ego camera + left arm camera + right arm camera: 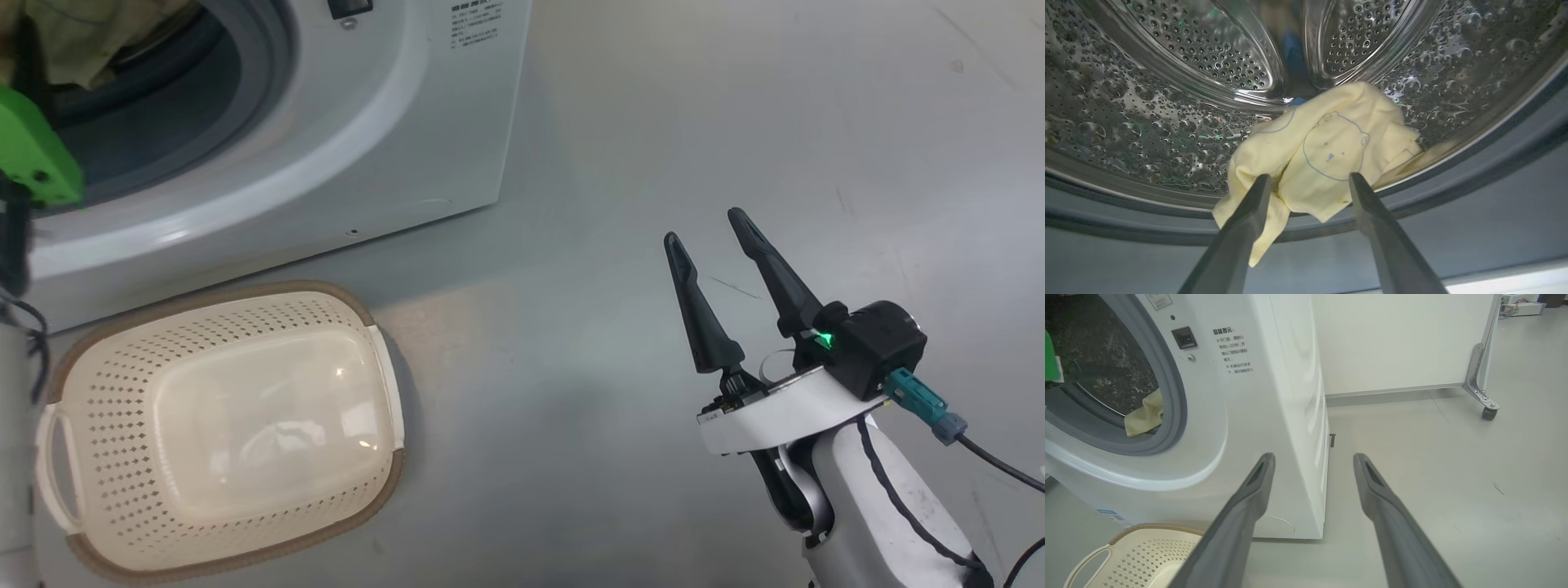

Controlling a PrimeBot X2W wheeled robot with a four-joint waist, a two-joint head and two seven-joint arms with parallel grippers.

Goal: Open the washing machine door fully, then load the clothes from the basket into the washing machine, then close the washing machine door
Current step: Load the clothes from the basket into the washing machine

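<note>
Grey floor (735,122) all round; at the washing machine (392,122) mouth the left gripper (1309,176) sits spread wide, gripping nothing, aimed at the cream clothes (1331,151) drooping over the drum (1167,122) lip. Right gripper (703,225) hangs parted, forearm low beside the machine. Basket (106,384) looks emptied, so probably just a tuck-in and closing the door remain.

The basket (106,384) sits on the floor (571,457) just before the washing machine (392,122), below its opening. Inside, a garment (1327,151) lies at the front of the drum (1147,122), draped over its lip onto the door seal (1494,163). The left gripper (1309,176) is at that lip (whether it touches the garment is unclear). The right gripper (703,226) is over the floor, well right of the basket.
</note>
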